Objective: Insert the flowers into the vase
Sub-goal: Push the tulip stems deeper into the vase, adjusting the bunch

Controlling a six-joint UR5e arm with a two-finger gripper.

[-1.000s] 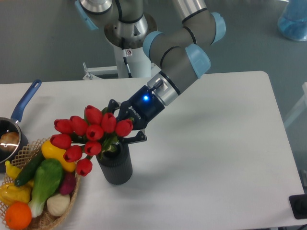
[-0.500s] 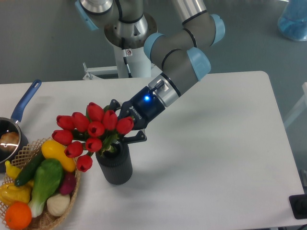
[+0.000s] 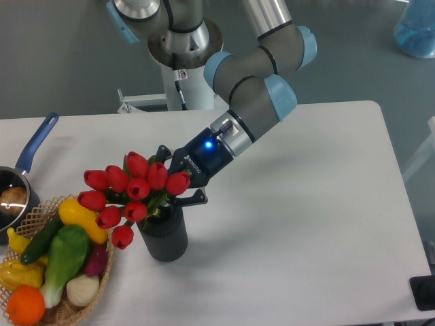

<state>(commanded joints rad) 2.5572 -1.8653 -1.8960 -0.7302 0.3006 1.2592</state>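
The flowers point(image 3: 129, 193) form one bunch of about ten red tulip heads, leaning left over the mouth of the vase point(image 3: 163, 234). Their green stems run down into the vase mouth, so we judge the insertion under way but not finished: the heads sit tilted, not upright. We judge the bunch light, with soft heads and springy stems, and wider than the vase mouth. We would take hold low on the gathered stems, never on the heads, which would crush or splay.

The pincer point(image 3: 178, 187) sits just right of the heads, above the vase rim, its fingers around the stems. We cannot tell for certain how firmly it pinches, because leaves and blooms hide the contact.

There is one vase, dark, ribbed and upright on the table point(image 3: 306, 204). It looks narrow and could tip under side load.

To the left we count one wicker basket point(image 3: 102, 272) holding plastic vegetables and fruit, just beside the vase. One blue-handled saucepan point(image 3: 20, 176) lies at the left edge.
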